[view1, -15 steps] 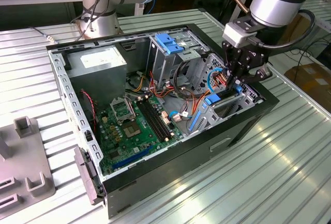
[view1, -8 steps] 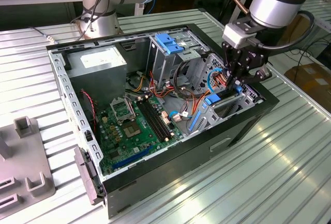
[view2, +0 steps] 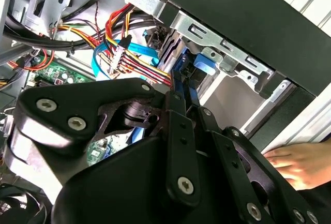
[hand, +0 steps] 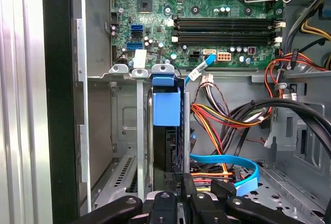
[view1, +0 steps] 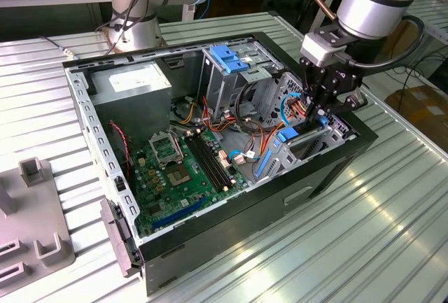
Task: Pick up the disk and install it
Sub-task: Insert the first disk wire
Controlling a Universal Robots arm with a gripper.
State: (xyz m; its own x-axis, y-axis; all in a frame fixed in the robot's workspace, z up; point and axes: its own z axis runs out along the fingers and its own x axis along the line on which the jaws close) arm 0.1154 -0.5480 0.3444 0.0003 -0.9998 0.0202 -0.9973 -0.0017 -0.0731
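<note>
disk (hand: 166, 131) mostly hidden in its slot, hand (view2: 297, 164) cut off by frame edge

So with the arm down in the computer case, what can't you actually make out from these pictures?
- Gripper fingertips: exterior view, hidden behind its own linkage; whether it grips the disk is unclear.
- Disk label: first wrist view, only its edge in the drive bay.
- Hand: second wrist view, cut off by the edge.

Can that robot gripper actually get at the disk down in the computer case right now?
Probably yes. The gripper is already down at the disk, which stands on edge in its metal bay by the case wall. The coloured cables run beside it, not across it. Whether the gripper grips it is unclear.
</note>
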